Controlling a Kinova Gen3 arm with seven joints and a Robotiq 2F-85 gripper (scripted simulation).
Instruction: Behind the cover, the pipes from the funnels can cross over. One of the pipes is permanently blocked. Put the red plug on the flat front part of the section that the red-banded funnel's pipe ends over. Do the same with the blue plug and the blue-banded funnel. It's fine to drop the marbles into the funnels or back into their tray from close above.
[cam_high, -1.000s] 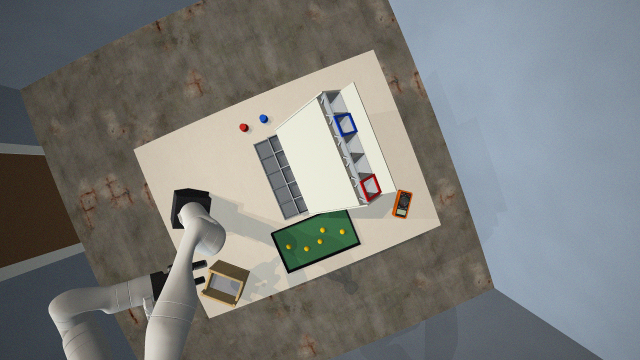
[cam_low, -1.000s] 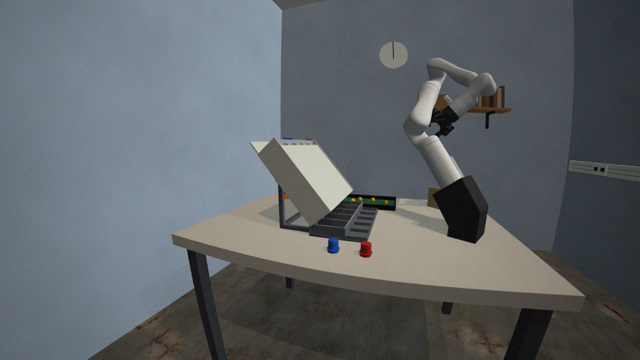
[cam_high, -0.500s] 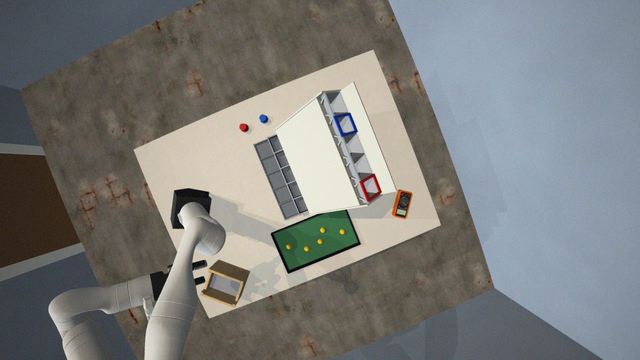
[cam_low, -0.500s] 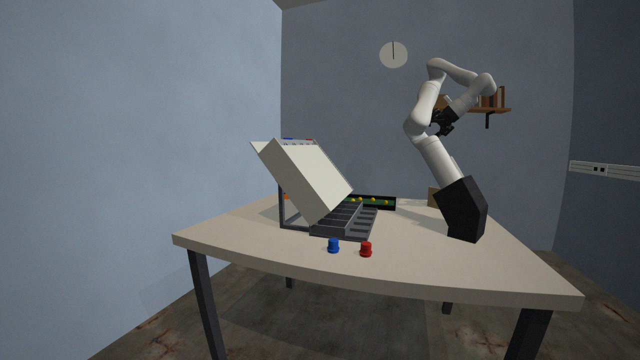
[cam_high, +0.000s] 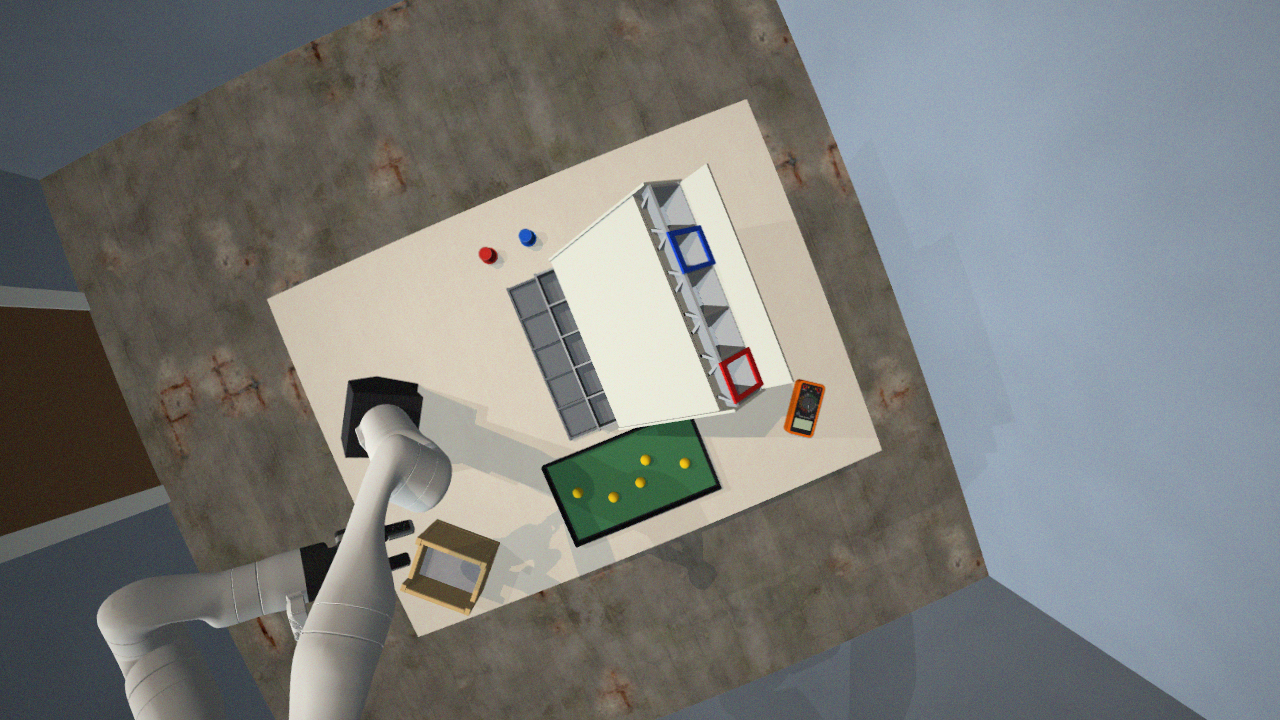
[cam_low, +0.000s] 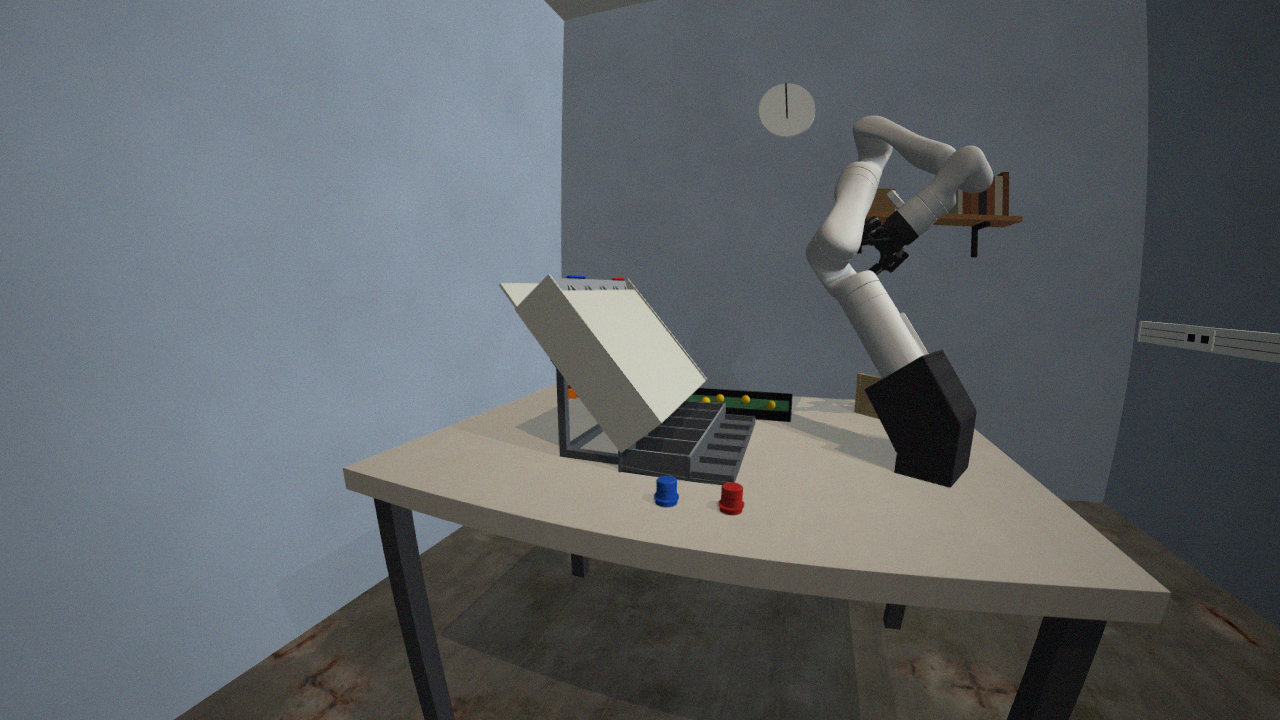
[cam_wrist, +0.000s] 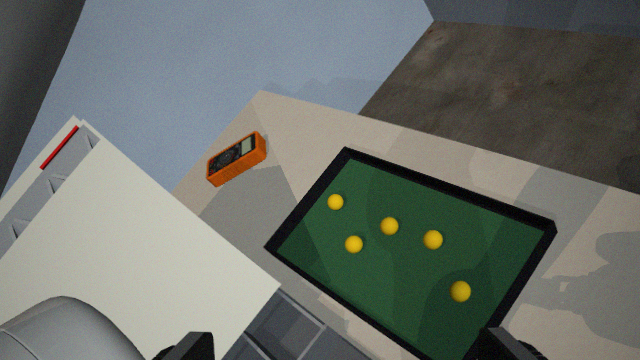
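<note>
My gripper (cam_high: 409, 544) (cam_wrist: 347, 345) is open and empty, high above the table at the arm's side. The red plug (cam_high: 487, 255) (cam_low: 732, 498) and the blue plug (cam_high: 527, 237) (cam_low: 665, 491) stand upright on the table beside the sectioned base (cam_high: 541, 331) (cam_low: 659, 464). The white cover (cam_high: 626, 313) (cam_low: 626, 349) (cam_wrist: 125, 240) hides the pipes. The blue band (cam_high: 675, 252) and the red band (cam_high: 726, 382) (cam_wrist: 60, 147) ring two funnels at the top. Several yellow marbles (cam_high: 645, 460) (cam_wrist: 389, 226) lie in the green tray (cam_high: 648, 516) (cam_wrist: 450, 189). The visible sections hold no marble or plug.
An orange multimeter (cam_high: 805, 408) (cam_wrist: 236, 159) lies near the red-banded funnel. An open wooden box (cam_high: 459, 538) stands at the table corner, close to my gripper in the top view. The tray's long side lies beside the apparatus. The black arm base (cam_low: 930, 420) stands at the table's edge.
</note>
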